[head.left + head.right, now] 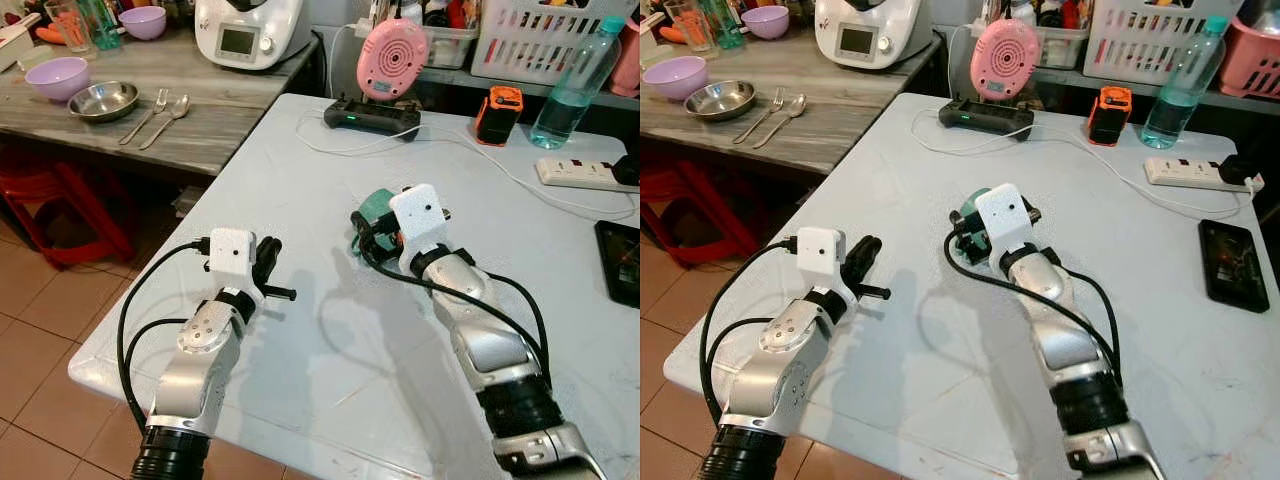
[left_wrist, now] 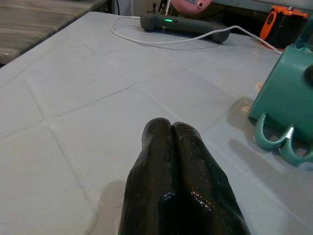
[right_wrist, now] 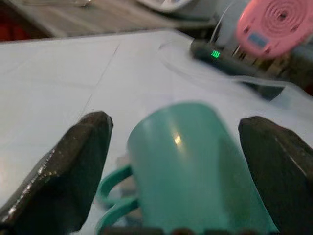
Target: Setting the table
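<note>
Teal mug (image 3: 188,161) sits blurred between right claw (image 3: 181,161) fingers, base cut off.

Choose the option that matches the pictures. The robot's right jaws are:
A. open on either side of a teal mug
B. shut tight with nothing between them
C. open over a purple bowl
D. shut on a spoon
A: in the right wrist view the right gripper has its two fingers spread apart, with the teal mug held tilted above the white table between them.
</note>
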`<state>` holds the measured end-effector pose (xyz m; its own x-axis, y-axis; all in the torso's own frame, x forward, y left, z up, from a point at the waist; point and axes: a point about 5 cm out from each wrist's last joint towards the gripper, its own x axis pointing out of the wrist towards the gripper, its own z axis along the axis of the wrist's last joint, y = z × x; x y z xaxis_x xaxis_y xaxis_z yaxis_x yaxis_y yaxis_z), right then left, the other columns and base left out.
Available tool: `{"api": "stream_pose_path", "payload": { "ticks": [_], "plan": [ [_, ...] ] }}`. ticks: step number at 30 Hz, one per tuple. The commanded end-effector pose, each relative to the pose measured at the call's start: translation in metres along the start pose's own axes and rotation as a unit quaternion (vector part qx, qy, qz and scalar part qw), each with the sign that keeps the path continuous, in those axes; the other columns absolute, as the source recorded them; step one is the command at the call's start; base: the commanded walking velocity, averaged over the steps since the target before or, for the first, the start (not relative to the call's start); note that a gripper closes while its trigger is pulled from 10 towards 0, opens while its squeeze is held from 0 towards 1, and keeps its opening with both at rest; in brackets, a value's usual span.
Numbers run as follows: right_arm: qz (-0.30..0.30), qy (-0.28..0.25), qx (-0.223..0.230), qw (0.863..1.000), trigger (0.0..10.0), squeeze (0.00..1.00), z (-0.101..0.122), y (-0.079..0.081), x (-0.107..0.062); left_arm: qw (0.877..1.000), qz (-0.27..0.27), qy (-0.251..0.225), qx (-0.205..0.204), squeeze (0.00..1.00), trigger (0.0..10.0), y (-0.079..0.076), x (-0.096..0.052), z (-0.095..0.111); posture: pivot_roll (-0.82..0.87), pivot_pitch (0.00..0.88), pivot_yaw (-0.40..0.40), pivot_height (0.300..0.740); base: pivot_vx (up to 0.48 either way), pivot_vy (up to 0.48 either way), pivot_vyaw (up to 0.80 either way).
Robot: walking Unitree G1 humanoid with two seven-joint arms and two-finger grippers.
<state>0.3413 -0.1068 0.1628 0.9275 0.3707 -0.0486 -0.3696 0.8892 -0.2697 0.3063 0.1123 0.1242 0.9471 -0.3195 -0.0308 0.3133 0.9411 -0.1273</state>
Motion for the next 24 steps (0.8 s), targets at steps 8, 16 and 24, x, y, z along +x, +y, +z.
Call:
{"api": "stream_pose_path", "payload": {
  "ticks": [8,16,24],
  "plan": [
    [-0.036,0.036,-0.062,0.997,10.0,0.0,-0.019,-0.011,0.006,1.0,0.002,-0.005,0.009,0.0,10.0,-0.001,0.0,0.003,-0.06,0.092,0.001,0.74,0.0,0.0,0.0],
    [-0.097,0.046,-0.104,0.989,10.0,0.0,-0.023,-0.047,0.004,1.0,-0.003,0.001,0.005,0.0,10.0,-0.005,0.001,0.0,-0.06,0.095,0.003,0.74,0.0,0.0,0.0],
    [-0.121,0.072,-0.095,0.985,10.0,0.0,-0.031,-0.06,0.003,1.0,-0.003,0.003,0.003,0.0,10.0,-0.006,0.002,0.0,-0.07,0.097,0.001,0.74,0.0,0.0,0.0]
  ]
}}
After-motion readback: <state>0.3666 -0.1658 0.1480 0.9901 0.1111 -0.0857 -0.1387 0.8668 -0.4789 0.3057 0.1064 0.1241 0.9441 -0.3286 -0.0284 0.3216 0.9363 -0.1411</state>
